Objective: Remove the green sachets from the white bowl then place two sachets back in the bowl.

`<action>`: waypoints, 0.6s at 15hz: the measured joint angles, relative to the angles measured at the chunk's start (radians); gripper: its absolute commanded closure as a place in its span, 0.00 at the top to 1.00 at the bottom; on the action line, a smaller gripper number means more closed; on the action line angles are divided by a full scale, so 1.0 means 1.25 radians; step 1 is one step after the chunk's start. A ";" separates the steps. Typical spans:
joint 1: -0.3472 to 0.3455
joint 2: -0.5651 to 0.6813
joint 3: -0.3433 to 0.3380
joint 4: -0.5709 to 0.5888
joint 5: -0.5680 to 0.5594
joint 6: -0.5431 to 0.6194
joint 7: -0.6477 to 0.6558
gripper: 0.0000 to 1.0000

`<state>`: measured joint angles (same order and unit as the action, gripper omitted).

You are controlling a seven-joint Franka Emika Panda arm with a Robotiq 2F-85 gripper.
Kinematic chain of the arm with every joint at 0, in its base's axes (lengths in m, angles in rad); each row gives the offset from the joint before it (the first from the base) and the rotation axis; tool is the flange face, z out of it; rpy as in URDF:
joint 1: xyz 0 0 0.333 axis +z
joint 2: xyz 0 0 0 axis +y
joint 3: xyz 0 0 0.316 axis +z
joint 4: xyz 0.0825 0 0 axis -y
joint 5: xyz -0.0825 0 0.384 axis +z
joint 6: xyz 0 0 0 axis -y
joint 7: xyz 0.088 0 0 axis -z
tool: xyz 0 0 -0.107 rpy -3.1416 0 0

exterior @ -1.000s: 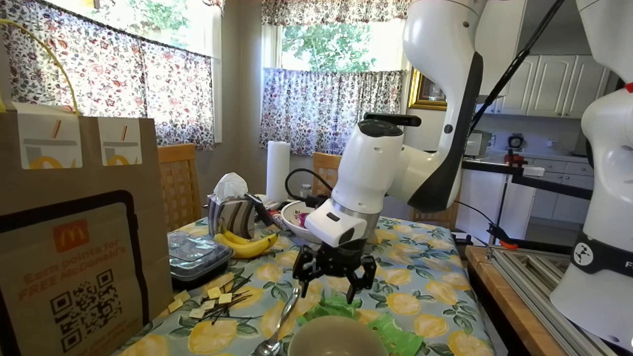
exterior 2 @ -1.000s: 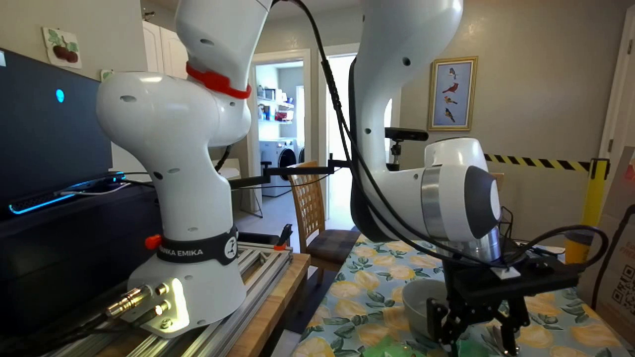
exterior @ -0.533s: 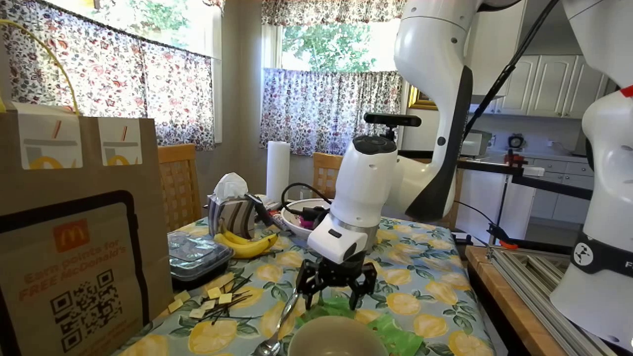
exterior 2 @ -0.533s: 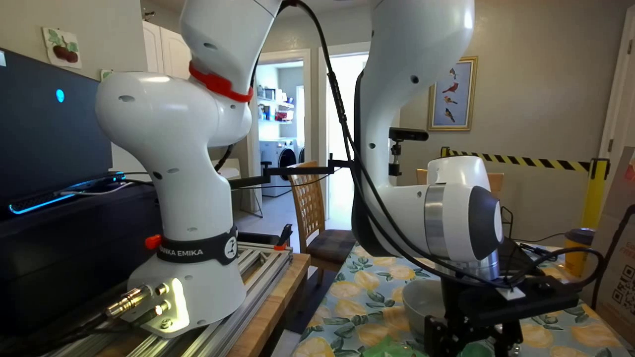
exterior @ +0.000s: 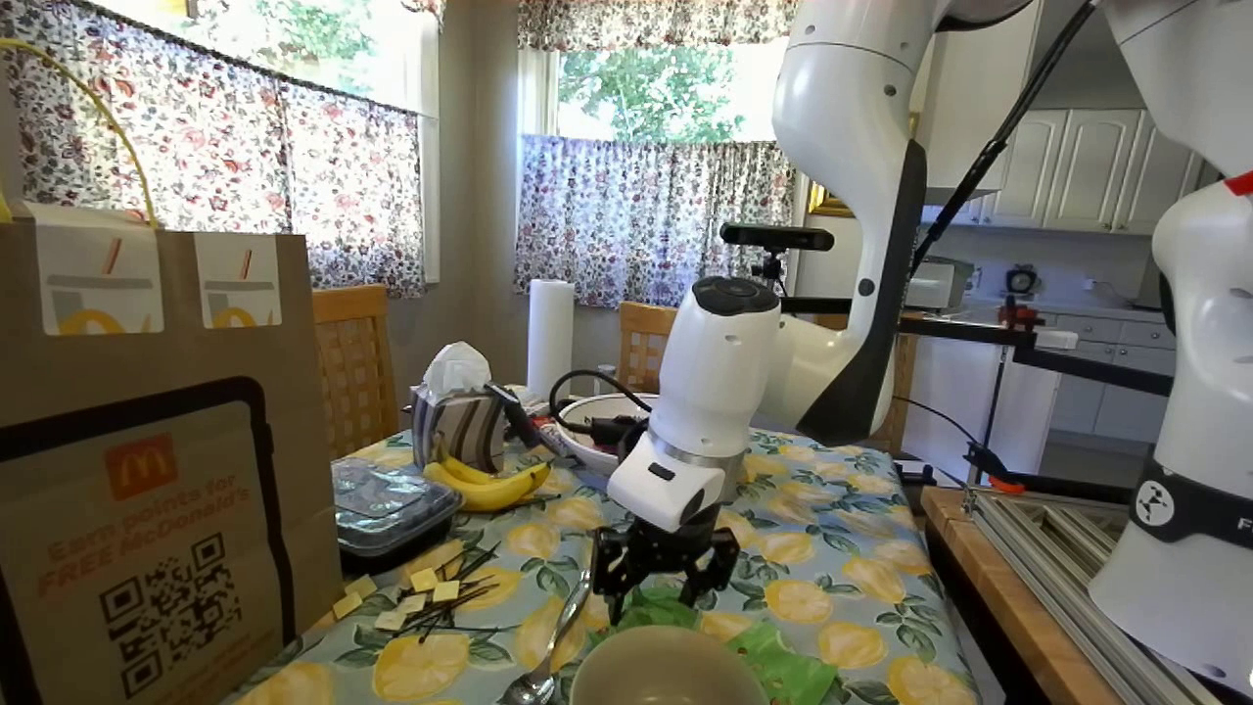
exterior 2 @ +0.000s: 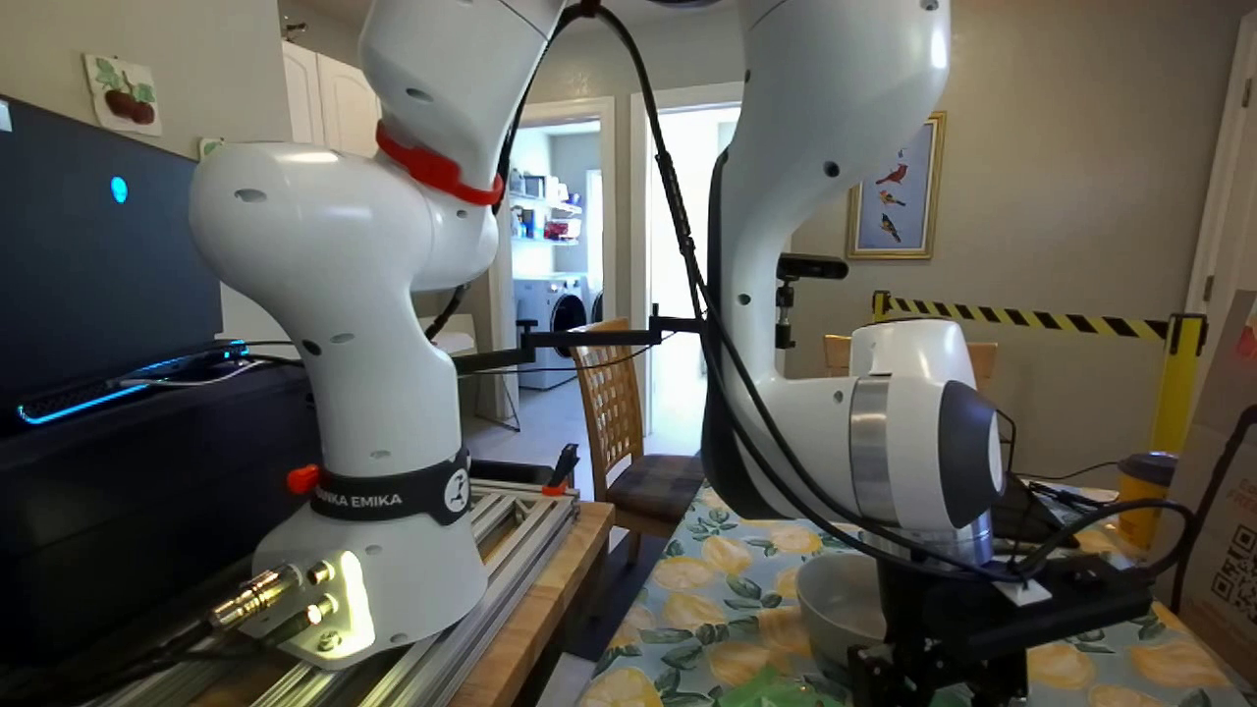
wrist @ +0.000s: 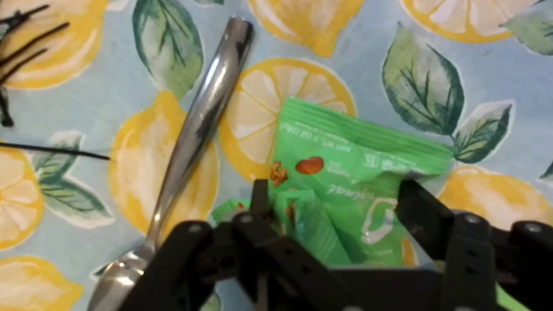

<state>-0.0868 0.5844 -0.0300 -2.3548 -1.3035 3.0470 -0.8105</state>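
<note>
Framing a green sachet (wrist: 345, 147) between parted jaws, the gripper (wrist: 333, 192) would probably do best to pinch low and gently, catching that one alone. It and another sachet (exterior: 783, 668) lie on the cloth (wrist: 358, 73), just beside the bowl (exterior: 669, 671).

Arm (exterior: 822, 343) bent w/ end effector (wrist: 336, 204) dn, fingers (wrist: 421, 216) apart

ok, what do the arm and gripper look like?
The arm is glossy white with rounded links, dark grey trim, silver metal rings and a red band. A black collar carries white lettering, "ANKA EMIKA" in view, and a round logo. Black cable runs alongside. The gripper is black, with two jointed fingers.
</note>
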 measured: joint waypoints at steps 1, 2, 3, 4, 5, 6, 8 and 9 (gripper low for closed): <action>0.000 0.000 0.000 0.000 0.000 0.000 -0.002 1.00; 0.000 0.000 0.000 0.000 -0.002 0.000 -0.003 1.00; 0.000 0.000 0.001 0.001 -0.002 0.000 -0.003 1.00; 0.000 -0.001 0.001 0.001 -0.003 -0.001 -0.003 1.00; 0.000 -0.002 0.001 0.000 -0.005 -0.001 -0.003 1.00; 0.002 -0.004 0.000 0.000 -0.009 -0.002 -0.003 1.00; 0.006 -0.009 -0.002 0.000 -0.025 -0.003 -0.003 1.00; 0.006 -0.011 -0.001 0.000 -0.037 -0.004 -0.007 1.00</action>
<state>-0.0793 0.5706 -0.0313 -2.3543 -1.3500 3.0425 -0.8193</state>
